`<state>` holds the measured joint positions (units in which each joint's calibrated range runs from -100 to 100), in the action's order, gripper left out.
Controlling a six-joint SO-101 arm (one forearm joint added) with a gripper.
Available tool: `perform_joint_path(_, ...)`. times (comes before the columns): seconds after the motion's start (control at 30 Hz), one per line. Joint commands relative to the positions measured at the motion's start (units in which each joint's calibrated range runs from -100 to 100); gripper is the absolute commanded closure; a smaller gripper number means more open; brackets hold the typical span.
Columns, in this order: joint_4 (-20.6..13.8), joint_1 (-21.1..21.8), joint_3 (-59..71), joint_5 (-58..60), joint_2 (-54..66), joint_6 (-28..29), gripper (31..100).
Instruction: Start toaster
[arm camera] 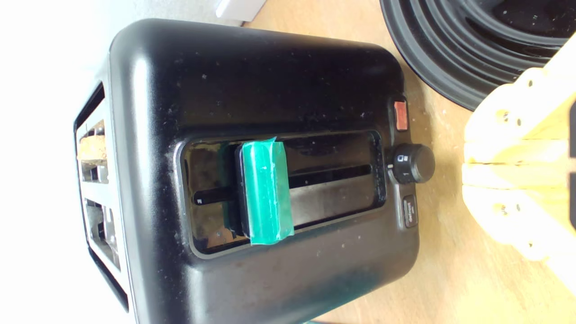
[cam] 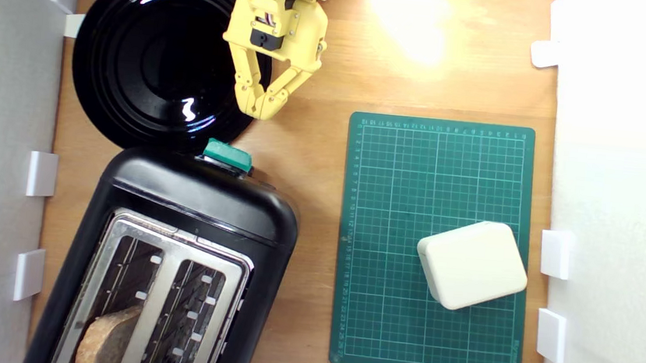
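Observation:
The glossy black toaster (cam: 175, 262) stands at the lower left of the exterior view, with a slice of bread (cam: 107, 338) in one slot of its silver top. Its teal-green lever knob (cam: 227, 155) sticks out of the end that faces my arm. In the wrist view the toaster's (arm camera: 252, 81) end panel fills the picture, and the lever knob (arm camera: 265, 191) sits near the slot's upper end. My yellow gripper (cam: 260, 109) hovers over the plate's rim, a short way beyond the knob, fingertips together and holding nothing; its fingertips (arm camera: 504, 175) show at the wrist view's edge.
A round black plate (cam: 158, 56) lies behind the toaster. A green cutting mat (cam: 442, 157) on the exterior view's right carries a small cream rounded box (cam: 472, 263). White brackets line both side walls. On the toaster's end are a dial (arm camera: 411, 163) and a red button (arm camera: 400, 115).

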<state>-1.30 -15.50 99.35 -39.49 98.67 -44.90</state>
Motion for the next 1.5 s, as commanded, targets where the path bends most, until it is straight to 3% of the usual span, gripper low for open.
perform_joint_path(0.0, -0.29, -0.29, 0.38, -0.21, 0.17, -0.01, 98.9)
perform_joint_path(0.77, -0.29, -0.14, -0.53, -0.3, -1.25, 0.05, 98.9)
perform_joint_path(1.47, -0.39, -1.01, -35.61, -0.55, -39.63, 0.05, 98.9)
